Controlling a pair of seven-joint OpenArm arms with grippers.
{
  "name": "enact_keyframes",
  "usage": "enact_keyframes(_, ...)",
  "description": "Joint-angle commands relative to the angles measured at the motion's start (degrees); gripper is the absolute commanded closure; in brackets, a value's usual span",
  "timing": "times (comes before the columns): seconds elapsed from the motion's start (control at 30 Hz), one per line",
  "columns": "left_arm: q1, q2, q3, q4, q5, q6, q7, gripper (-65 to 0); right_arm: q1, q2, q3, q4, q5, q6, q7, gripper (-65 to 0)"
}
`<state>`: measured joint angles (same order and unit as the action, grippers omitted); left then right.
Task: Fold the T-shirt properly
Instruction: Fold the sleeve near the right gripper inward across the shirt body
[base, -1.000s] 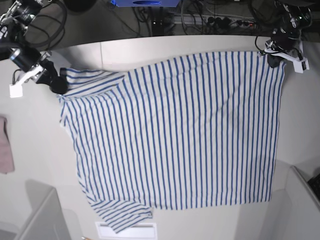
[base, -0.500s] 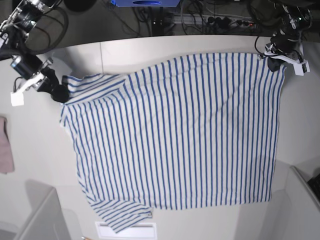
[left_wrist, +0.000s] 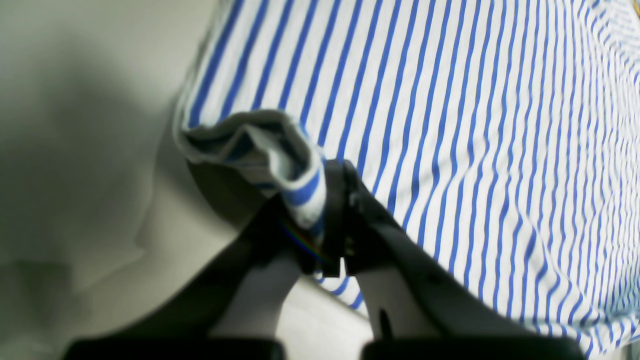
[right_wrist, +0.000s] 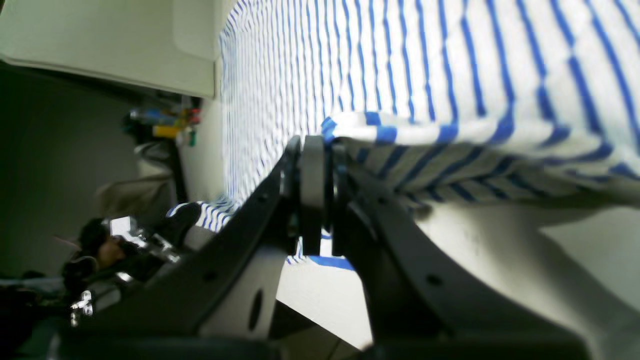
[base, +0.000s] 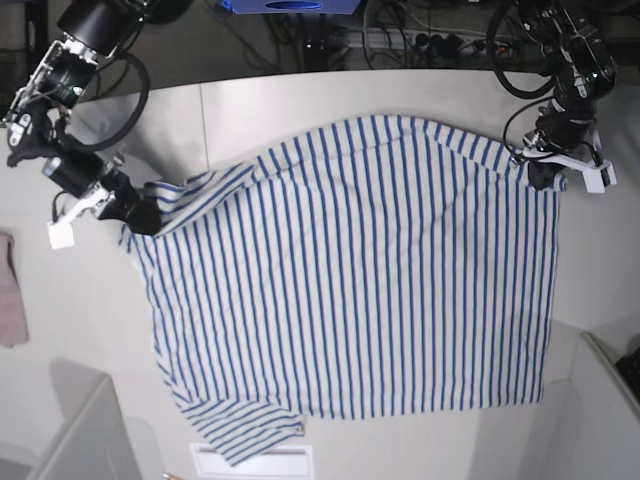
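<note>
The T-shirt (base: 350, 270), white with thin blue stripes, lies spread across the table. My left gripper (base: 541, 172) is shut on its far right corner; the left wrist view shows a bunched striped hem (left_wrist: 300, 190) pinched at my left gripper (left_wrist: 327, 220). My right gripper (base: 140, 215) is shut on the far left corner by a sleeve; in the right wrist view the striped edge (right_wrist: 400, 132) runs into my right gripper (right_wrist: 320, 200). Both held corners are lifted off the table. The neck label is not visible.
A pink cloth (base: 10, 290) lies at the table's left edge. Grey box corners stand at the near left (base: 85, 440) and near right (base: 605, 400). Cables and a blue object (base: 290, 5) lie beyond the table's far edge. A white label (base: 255, 462) sits at the near edge.
Both grippers have moved toward the near side with their corners held. The shirt's far edge has come inward and now arches, with the left sleeve bunched up.
</note>
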<state>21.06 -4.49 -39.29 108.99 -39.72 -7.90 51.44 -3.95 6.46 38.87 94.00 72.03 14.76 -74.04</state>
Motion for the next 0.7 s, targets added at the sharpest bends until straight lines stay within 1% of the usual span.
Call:
enact_keyframes(0.0, 0.17, -0.48, -0.23, 1.38, -1.02, -0.05, -0.93, 0.0, 0.91, 1.15, 0.29, 0.55, 1.77, -0.04, 0.85, 0.0)
enact_keyframes(0.13, 0.70, -0.39, -0.23, 1.91, -1.11, -0.23, -0.93, 0.0, 0.91, 1.32, 0.38, 0.73, 1.77, -0.04, 0.85, 0.0)
enact_keyframes(0.2, 0.87, -0.12, -0.49, 2.09, -1.81, -0.23, -0.93, 0.0, 0.91, 2.29, 0.47, 0.38, 2.04, -0.04, 0.85, 0.0)
enact_keyframes(0.27, 0.87, -0.12, -2.60, 2.00, -5.15, -0.23, -0.93, 0.0, 1.00, 2.38, 0.47, 0.38, 1.86, -0.04, 0.85, 0.0)
enact_keyframes(0.33, 0.87, -0.21, -4.54, 1.91, -9.99, -0.14, -0.93, 0.0, 1.62, 2.29, 0.20, 0.38, 1.86, -0.04, 0.85, 0.0)
enact_keyframes(0.4, 0.61, -0.30, -5.06, 1.91, -12.80, -0.05, -0.93, 0.0, 1.97, 2.29, 0.03, 0.38, 1.86, -0.04, 0.85, 0.0)
enact_keyframes(0.53, 0.26, -0.21, -4.98, 1.65, -11.66, -0.05, -0.93, 0.0, 3.29, 2.29, -0.15, 0.20, 1.77, -0.04, 0.85, 0.0)
enact_keyframes(0.67, 0.08, -0.12, -5.59, 1.56, -12.01, -0.05, -1.02, 0.0, 4.96, 2.29, -1.11, -0.33, 1.77, -0.04, 0.85, 0.0)
